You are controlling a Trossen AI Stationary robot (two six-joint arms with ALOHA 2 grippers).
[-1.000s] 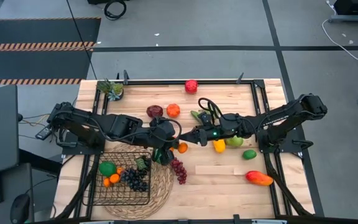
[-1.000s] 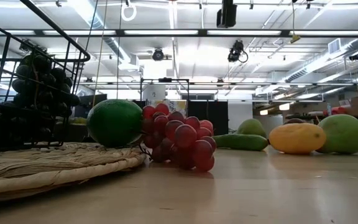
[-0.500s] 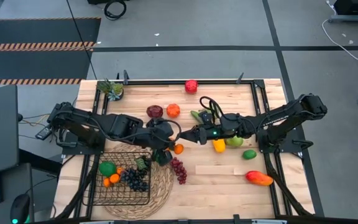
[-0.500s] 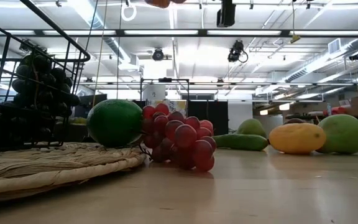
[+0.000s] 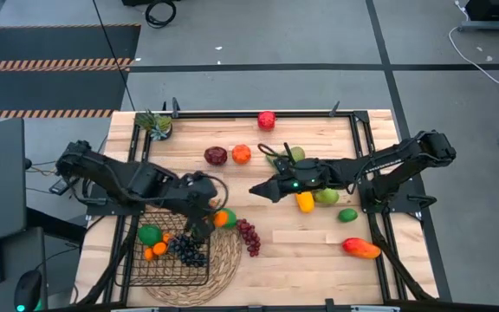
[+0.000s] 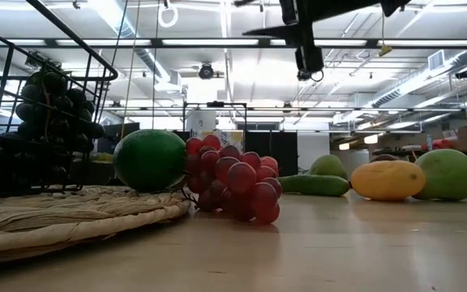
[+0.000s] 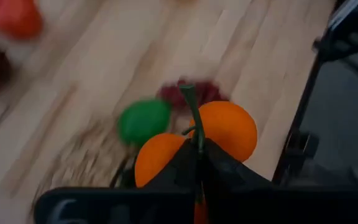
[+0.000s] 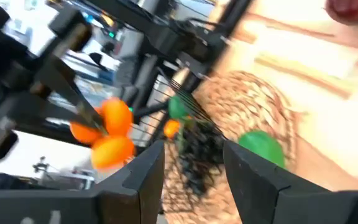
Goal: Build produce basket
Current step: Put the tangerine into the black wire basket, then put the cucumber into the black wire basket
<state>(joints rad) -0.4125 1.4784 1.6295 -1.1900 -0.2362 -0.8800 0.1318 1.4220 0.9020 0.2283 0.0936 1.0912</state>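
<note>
Wooden bench (image 5: 301, 247): stemmed oranges (image 7: 197, 140) are clamped in left fingers (image 5: 217, 217) beside the wire basket (image 5: 137, 269); right fingers (image 5: 256, 190) are held apart, empty.

my two arms are dark, near black, built of jointed links with rounded housings at each joint. my left arm (image 5: 115, 178) carries a thin black cable looping over its forearm. my right arm (image 5: 388, 165) has a black cable coiled near the wrist and a small green light glowing on the wrist housing. my right gripper (image 8: 191, 171) ends in two broad, flat, matte black fingers (image 8: 145, 180) with bevelled edges.
</note>
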